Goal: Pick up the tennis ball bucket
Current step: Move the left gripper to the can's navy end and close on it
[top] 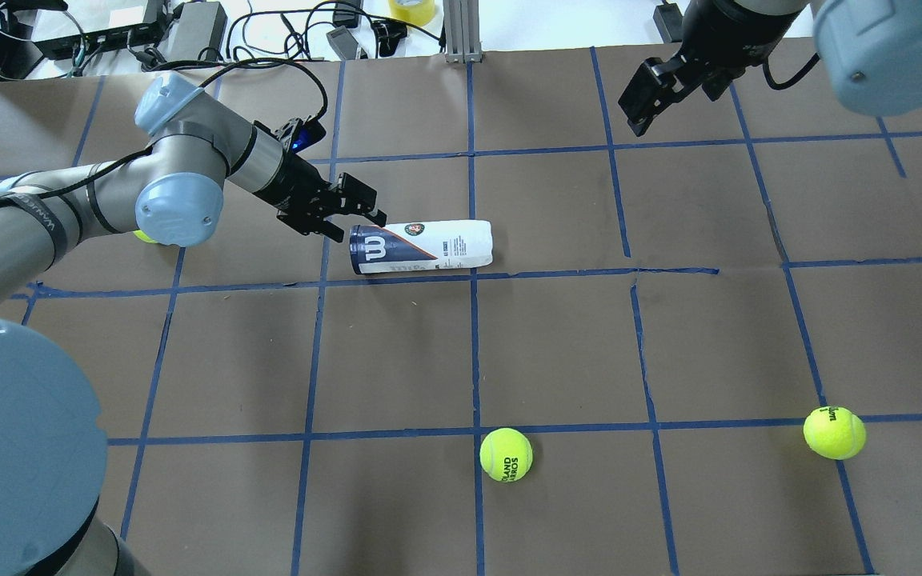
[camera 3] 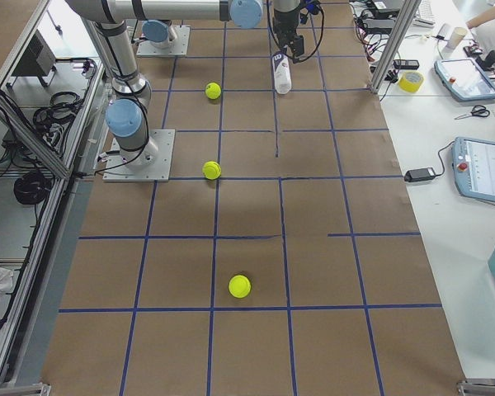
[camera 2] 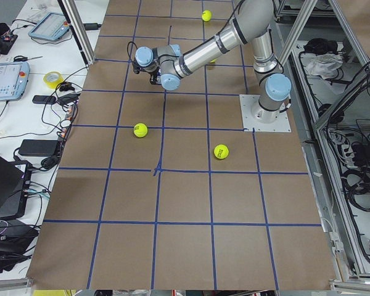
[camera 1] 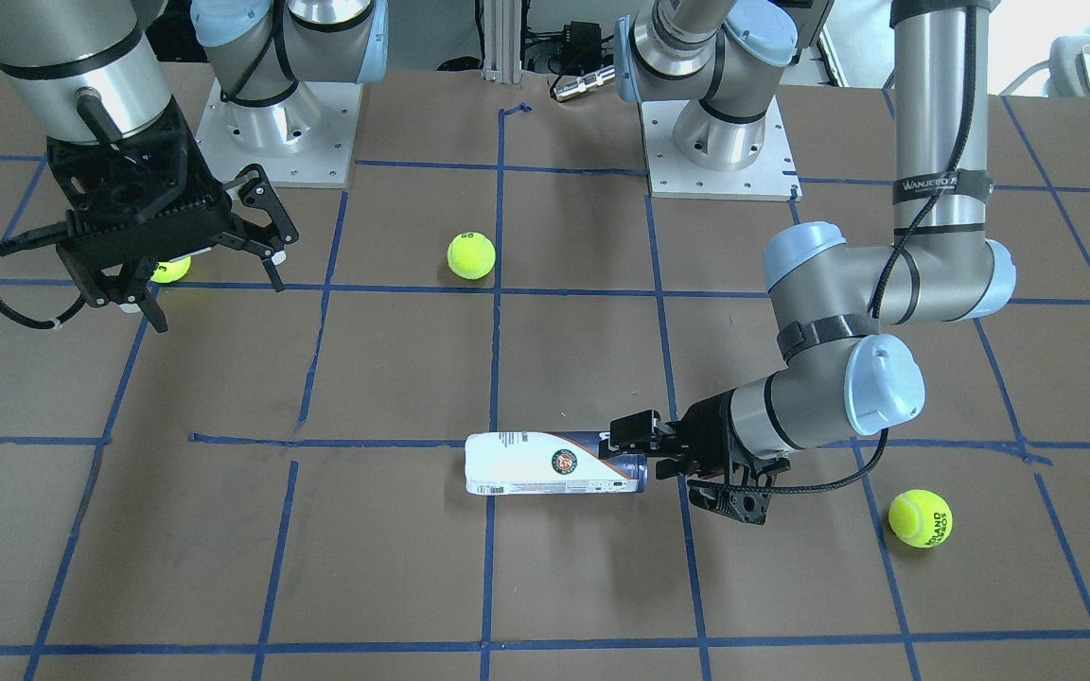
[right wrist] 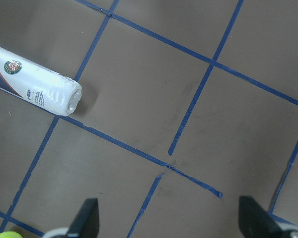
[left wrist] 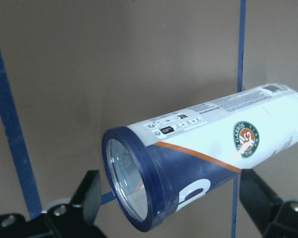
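The tennis ball bucket is a white and navy tube with a dark blue rim. It lies on its side on the brown table, and shows in the overhead view and the right wrist view. My left gripper is low at the tube's rim end and open. In the left wrist view its fingers stand on either side of the rim with gaps showing. My right gripper is open and empty, held high over the far side of the table, well away from the tube.
Five yellow-green tennis balls lie loose, among them one mid-table near the robot, one beside the left arm, one partly hidden under the right gripper. Blue tape lines grid the table. The arm bases stand at the robot's edge.
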`<action>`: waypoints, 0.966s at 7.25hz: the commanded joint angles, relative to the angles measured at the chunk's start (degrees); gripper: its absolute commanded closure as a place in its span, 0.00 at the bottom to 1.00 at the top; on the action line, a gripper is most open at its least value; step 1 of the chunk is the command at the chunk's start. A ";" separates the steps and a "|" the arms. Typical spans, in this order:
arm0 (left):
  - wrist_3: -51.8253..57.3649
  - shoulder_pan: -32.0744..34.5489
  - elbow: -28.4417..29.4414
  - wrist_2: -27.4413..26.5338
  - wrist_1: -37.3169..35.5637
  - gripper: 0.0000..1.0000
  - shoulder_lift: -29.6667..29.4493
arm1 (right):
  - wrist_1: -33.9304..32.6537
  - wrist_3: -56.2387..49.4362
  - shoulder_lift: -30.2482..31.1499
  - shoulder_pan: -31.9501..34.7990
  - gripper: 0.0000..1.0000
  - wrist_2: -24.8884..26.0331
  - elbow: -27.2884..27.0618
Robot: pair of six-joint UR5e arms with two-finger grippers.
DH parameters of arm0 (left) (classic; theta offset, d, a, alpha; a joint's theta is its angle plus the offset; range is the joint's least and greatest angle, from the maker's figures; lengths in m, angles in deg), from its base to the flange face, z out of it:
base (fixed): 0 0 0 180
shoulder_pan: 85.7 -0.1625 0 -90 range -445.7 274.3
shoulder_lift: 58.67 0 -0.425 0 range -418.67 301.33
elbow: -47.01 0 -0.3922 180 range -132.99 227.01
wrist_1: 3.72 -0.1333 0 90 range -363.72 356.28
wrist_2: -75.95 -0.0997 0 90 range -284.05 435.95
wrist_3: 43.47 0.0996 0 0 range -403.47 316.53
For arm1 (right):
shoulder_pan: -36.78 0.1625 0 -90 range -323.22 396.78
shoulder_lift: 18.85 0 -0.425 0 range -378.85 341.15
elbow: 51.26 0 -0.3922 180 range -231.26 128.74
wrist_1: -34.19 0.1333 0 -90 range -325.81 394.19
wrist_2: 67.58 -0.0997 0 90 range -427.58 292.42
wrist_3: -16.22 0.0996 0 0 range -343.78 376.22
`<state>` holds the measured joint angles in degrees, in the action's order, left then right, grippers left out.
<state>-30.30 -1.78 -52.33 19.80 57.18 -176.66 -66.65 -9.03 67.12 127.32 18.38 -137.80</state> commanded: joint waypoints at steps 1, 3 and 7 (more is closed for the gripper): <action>-1.39 0.01 0.02 1.65 -0.52 0.00 -0.74 | 0.02 0.02 0.07 -0.01 0.00 0.00 -0.03; -1.57 0.10 -0.15 1.74 0.18 0.02 -0.92 | -0.06 -0.06 0.07 -0.01 0.00 0.00 -0.03; -5.00 0.10 0.02 3.76 0.36 1.00 -1.54 | -0.06 0.02 0.07 -0.01 0.00 0.00 -0.03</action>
<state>-34.77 -1.68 -52.38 23.52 57.51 -178.19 -66.64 -9.05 67.19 127.31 18.38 -137.83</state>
